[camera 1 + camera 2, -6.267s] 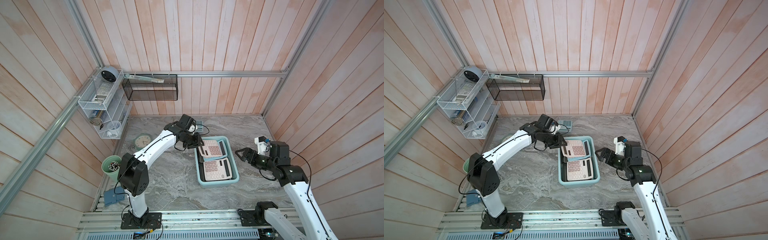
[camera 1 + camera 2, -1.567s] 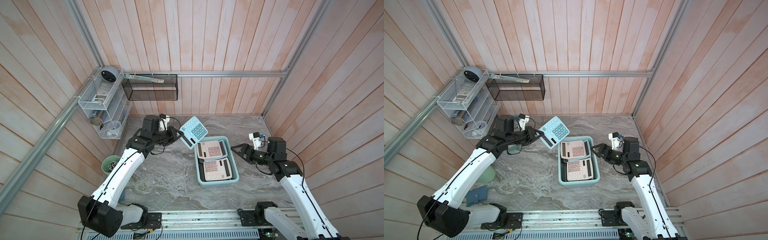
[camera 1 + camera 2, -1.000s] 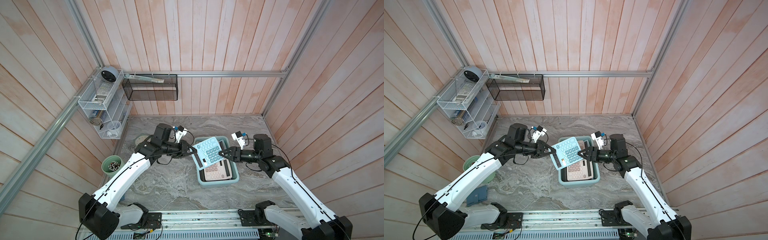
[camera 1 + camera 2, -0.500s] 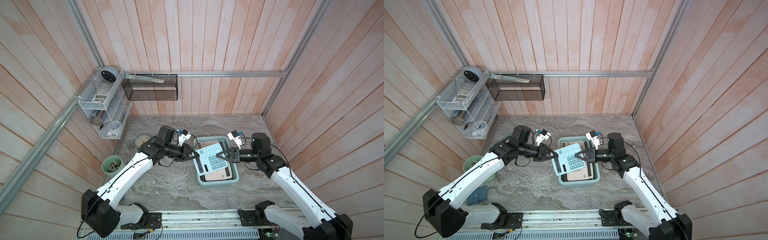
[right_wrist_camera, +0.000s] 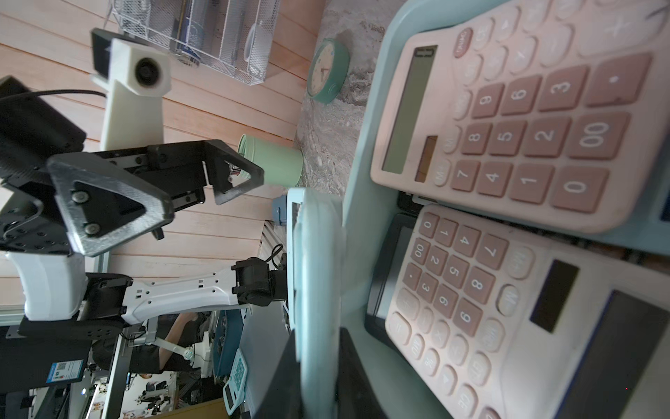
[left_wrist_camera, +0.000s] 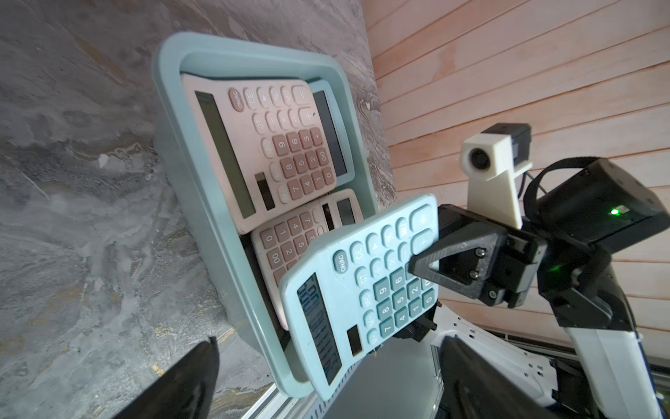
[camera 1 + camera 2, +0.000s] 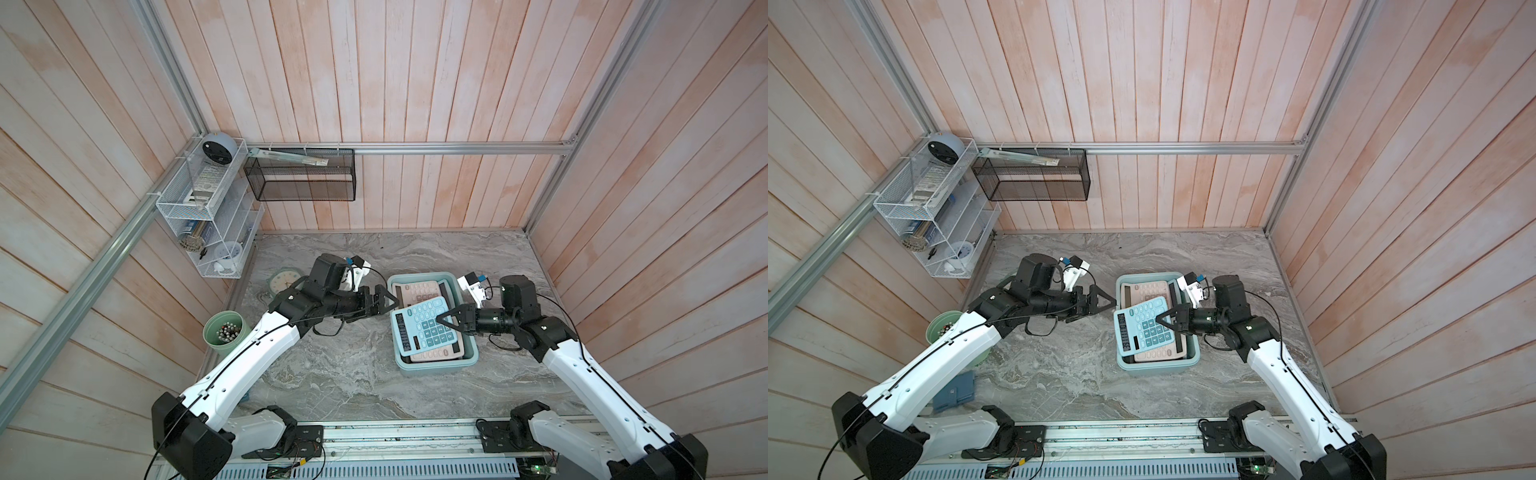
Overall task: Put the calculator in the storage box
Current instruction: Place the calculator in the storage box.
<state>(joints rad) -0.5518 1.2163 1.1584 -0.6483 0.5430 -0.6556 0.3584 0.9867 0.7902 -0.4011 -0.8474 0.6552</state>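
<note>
- Teal storage box [image 7: 434, 367] sits on the desk [image 7: 332, 374]. Two pink calculators [image 7: 415, 289] already lie on top of others inside, so this one may end up propped on them.
- Blue calculator [image 7: 417, 332] hangs tilted above the box, display end over the rim on the left arm's side. Released here, it could catch that rim and tip out.
- Right jaws pinch its key-side edge alone, and so slim a hold may let it swing.
- Left jaws stand spread just beside the box, clear of the calculator. Half a second ago they clamped its display end.
</note>
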